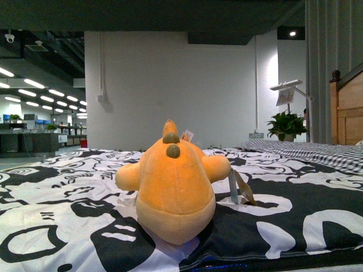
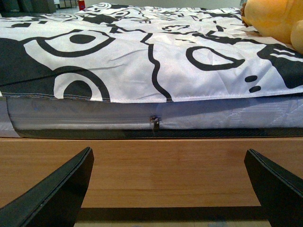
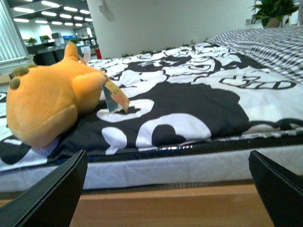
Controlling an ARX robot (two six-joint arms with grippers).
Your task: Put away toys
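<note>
One orange plush toy (image 1: 173,190) is all there is to put away, and nothing looks done yet: it lies untouched on the black-and-white bedspread (image 1: 295,192) near the bed's front edge, and no bin or shelf for it is in view. The left end effector (image 2: 168,189) and right end effector (image 3: 168,189) both hang low before the wooden bed frame (image 2: 165,161), fingers spread wide and holding nothing. The toy sits ahead of and above both, between them and well apart from each. Its long axis runs away from the end effectors: rounded base toward them, tuft pointing at the far wall, ribbon tag (image 1: 238,187) trailing on the right end effector's side.
</note>
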